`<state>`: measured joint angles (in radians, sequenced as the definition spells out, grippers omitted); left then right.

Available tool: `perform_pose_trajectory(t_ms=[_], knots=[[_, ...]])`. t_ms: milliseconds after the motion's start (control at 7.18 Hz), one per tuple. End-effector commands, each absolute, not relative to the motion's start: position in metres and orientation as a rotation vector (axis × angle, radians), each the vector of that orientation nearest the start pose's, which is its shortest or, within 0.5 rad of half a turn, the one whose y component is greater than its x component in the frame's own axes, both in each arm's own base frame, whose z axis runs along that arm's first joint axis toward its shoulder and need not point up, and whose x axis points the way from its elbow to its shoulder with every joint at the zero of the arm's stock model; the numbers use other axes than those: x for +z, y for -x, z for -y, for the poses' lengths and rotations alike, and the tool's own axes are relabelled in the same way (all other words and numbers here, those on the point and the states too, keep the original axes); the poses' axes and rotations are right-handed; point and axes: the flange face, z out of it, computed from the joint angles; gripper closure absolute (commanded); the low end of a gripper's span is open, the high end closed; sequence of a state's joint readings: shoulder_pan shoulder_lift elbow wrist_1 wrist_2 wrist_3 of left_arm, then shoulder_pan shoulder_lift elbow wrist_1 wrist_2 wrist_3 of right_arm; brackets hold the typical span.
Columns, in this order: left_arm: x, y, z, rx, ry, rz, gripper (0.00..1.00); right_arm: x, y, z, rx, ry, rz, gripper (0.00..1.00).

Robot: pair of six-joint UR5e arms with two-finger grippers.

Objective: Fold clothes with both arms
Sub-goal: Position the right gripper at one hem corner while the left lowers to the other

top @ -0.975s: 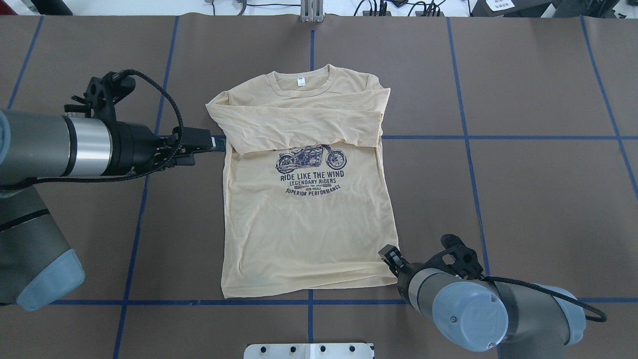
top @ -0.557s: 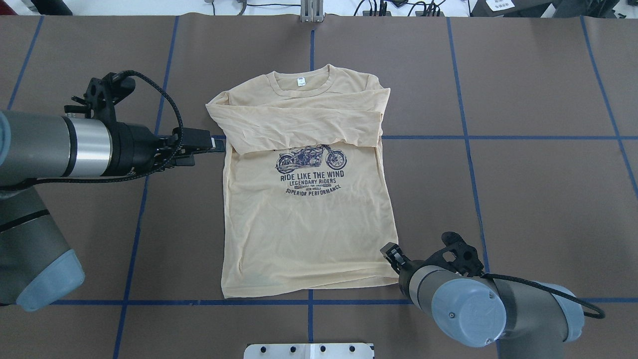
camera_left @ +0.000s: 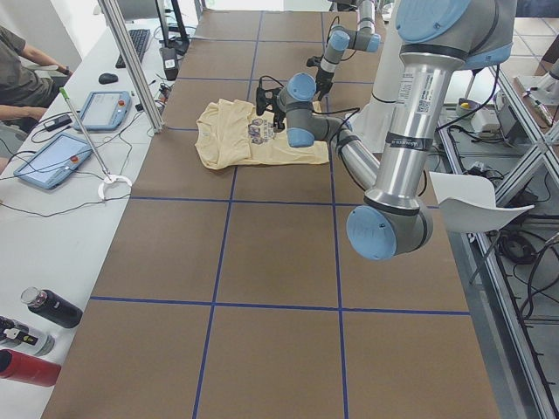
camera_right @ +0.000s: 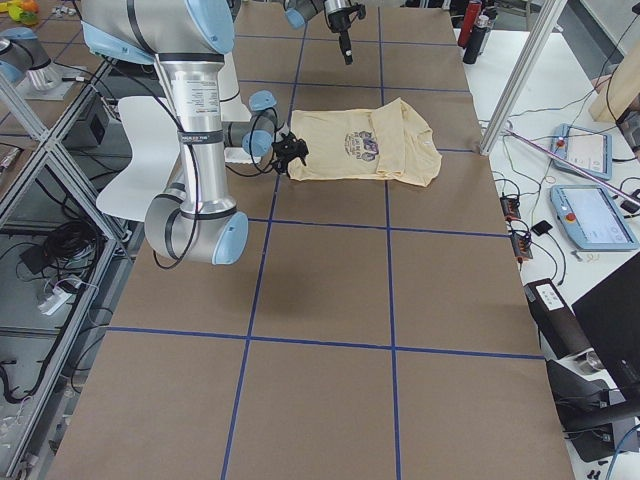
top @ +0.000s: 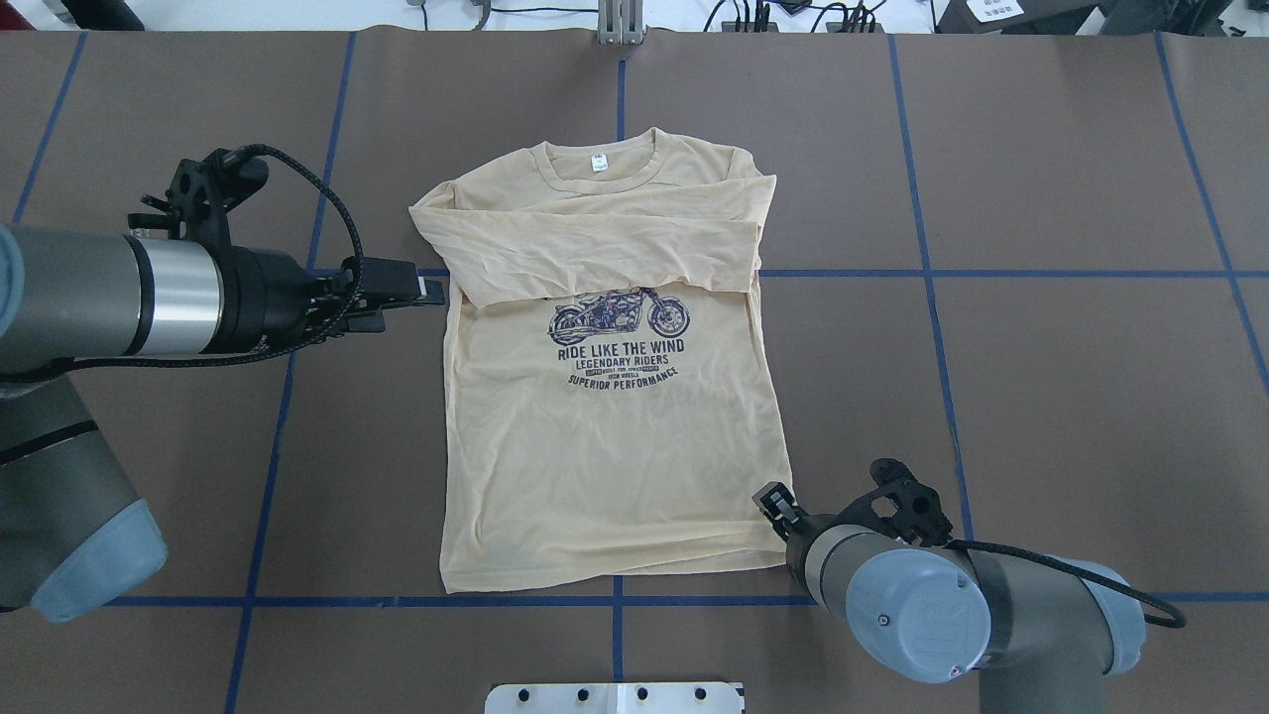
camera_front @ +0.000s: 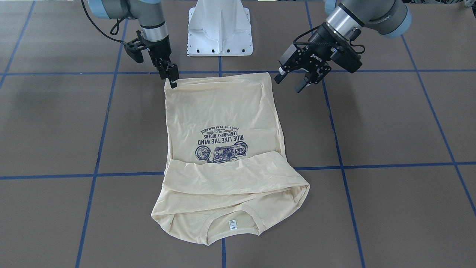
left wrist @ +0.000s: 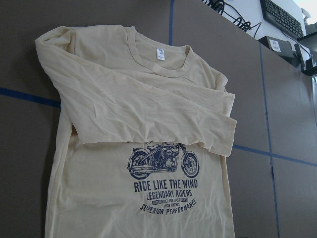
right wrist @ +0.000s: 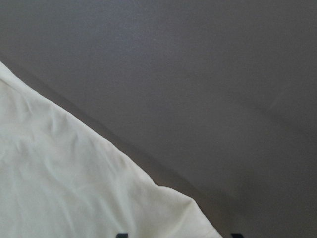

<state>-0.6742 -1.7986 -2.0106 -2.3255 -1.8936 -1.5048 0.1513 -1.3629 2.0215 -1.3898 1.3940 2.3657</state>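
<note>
The clothes are one cream-yellow shirt [top: 605, 446] lying flat and face up, with its sleeves folded across the chest above the motorcycle print [top: 620, 317]. Its neck label [camera_front: 232, 224] points away from the robot. My left gripper [camera_front: 293, 82] hangs open above the table, just off the shirt's side edge near the folded sleeve [top: 431, 290]. My right gripper [camera_front: 173, 80] is low at the hem corner [top: 775, 501] and open. In the right wrist view the shirt's corner [right wrist: 74, 188] lies between the two spread fingertips [right wrist: 121, 234].
The brown table cover carries a grid of blue tape lines [top: 932, 273]. The white pedestal base [camera_front: 219, 33] stands just behind the hem. Tablets [camera_left: 52, 161] and bottles [camera_left: 52, 310] sit on a side bench, where a person [camera_left: 17, 61] is seated.
My right arm has shifted slightly forward along the hem corner. The left arm has barely moved, and the shirt lies as before.
</note>
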Motion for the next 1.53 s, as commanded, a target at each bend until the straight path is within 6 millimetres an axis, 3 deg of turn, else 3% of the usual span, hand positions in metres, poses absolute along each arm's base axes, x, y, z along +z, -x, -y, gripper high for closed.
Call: perform_pose_trajectory(t_ms=[0,418,696,835,975,1114,1392], knots=[[0.25,-0.338,0.399,-0.273,-0.262,-1.409,0.13,0.326,0.507,0.231,0.961,0.117,0.889,1.0],[0.251,-0.338,0.399,-0.272,-0.26,-1.408,0.13,0.332,0.502,0.235,0.965,0.116,0.879,1.0],[0.24,-0.335,0.395,-0.268,-0.259,-1.432,0.13,0.33,0.472,0.232,0.963,0.12,0.892,1.0],[0.231,-0.329,0.39,-0.282,-0.243,-1.457,0.13,0.326,0.462,0.219,0.944,0.13,0.892,1.0],[0.229,-0.328,0.388,-0.311,-0.211,-1.469,0.13,0.323,0.465,0.199,0.912,0.134,0.855,1.0],[0.227,-0.339,0.375,-0.339,-0.136,-1.477,0.12,0.308,0.457,0.186,0.895,0.145,0.851,1.0],[0.228,-0.371,0.341,-0.369,0.012,-1.364,0.1,0.301,0.456,0.164,0.866,0.141,0.813,1.0]])
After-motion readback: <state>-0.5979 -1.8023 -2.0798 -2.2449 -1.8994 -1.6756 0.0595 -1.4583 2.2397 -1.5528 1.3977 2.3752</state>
